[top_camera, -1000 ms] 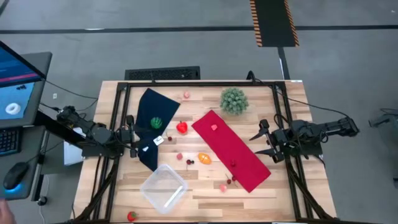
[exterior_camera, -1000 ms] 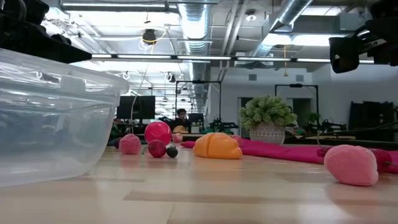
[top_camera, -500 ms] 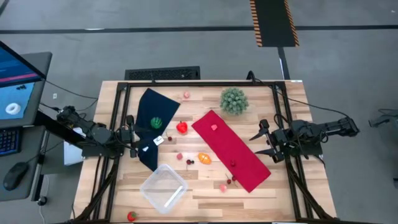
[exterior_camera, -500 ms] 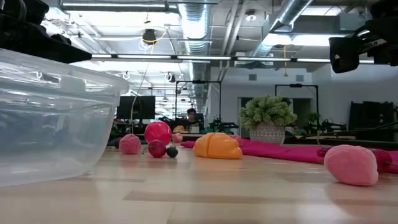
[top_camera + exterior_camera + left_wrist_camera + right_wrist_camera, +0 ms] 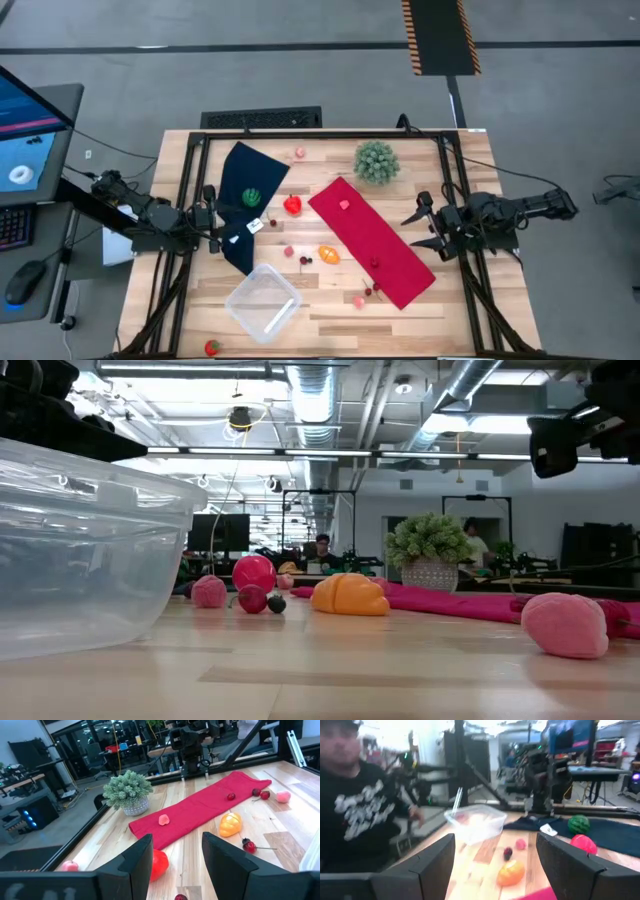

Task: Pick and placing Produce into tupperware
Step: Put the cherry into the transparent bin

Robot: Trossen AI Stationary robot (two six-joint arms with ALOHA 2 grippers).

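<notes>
**Nothing picked yet: tupperware empty, both pincers waiting**

The tupperware (image 5: pixel 263 302) sits empty near the front edge of the table (image 5: pixel 330 310), my landmark for all else. The produce lies scattered beyond it: an orange piece (image 5: pixel 328 254) and small dark berries (image 5: pixel 306 261) just past it toward the red cloth (image 5: pixel 372 241), a pink piece (image 5: pixel 358 300) beside it, a red piece (image 5: pixel 292 205) farther off by the dark blue cloth (image 5: pixel 247 203), and another red one (image 5: pixel 212 348) at the table's front corner nearest it. My left pincer (image 5: pixel 176 865) hangs at the table's left edge, fingers spread and holding nothing; my right pincer (image 5: pixel 495 865) waits across the table from it, likewise spread and empty. I judge the first pick is still ahead. Next I should reach for the orange piece, close on it, and carry it over the tupperware.
</notes>
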